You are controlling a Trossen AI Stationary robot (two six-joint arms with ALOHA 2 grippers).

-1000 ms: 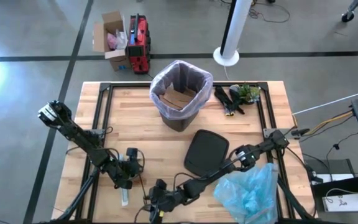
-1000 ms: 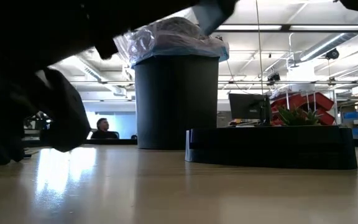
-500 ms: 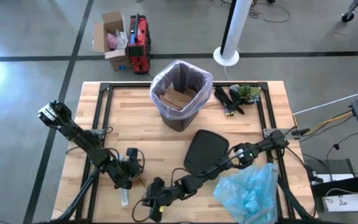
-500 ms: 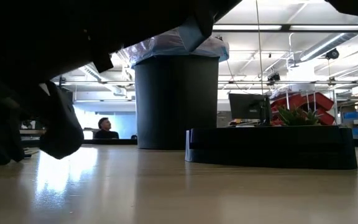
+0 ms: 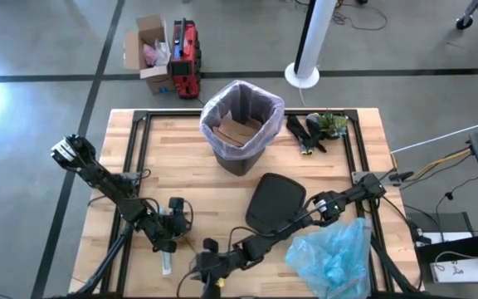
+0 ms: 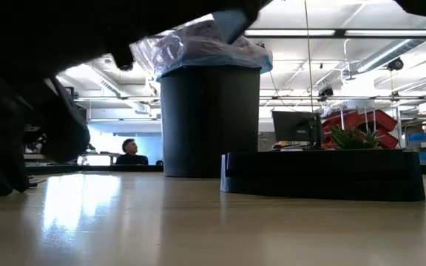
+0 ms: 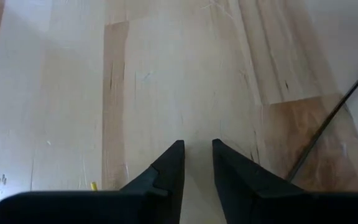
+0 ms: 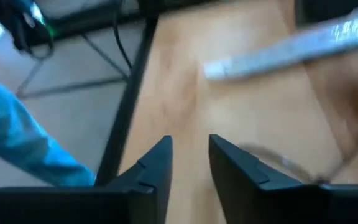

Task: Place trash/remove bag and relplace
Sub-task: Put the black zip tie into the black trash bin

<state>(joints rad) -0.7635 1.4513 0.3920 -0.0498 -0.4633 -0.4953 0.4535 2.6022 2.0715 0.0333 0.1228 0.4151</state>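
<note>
The black bin stands at the table's far middle, lined with the pale pink-lavender bag, whose rim folds over its top. Brown paper trash lies inside. The crinkly light blue bag lies at the near right corner. My left gripper hovers low over bare wood at the near left, slightly open and empty. My right gripper reaches across to the near edge, open with nothing between its fingers.
The bin's black lid lies flat in the table's middle. A black-and-green clump sits right of the bin. A white strip lies near the front edge partly under my left arm. A black metal frame rims the table.
My right gripper has stayed by the near edge but has rolled about its own line and shifted slightly. The dark shape at the left of the low view has changed its outline with it. The left arm, bin and bags have kept still.
</note>
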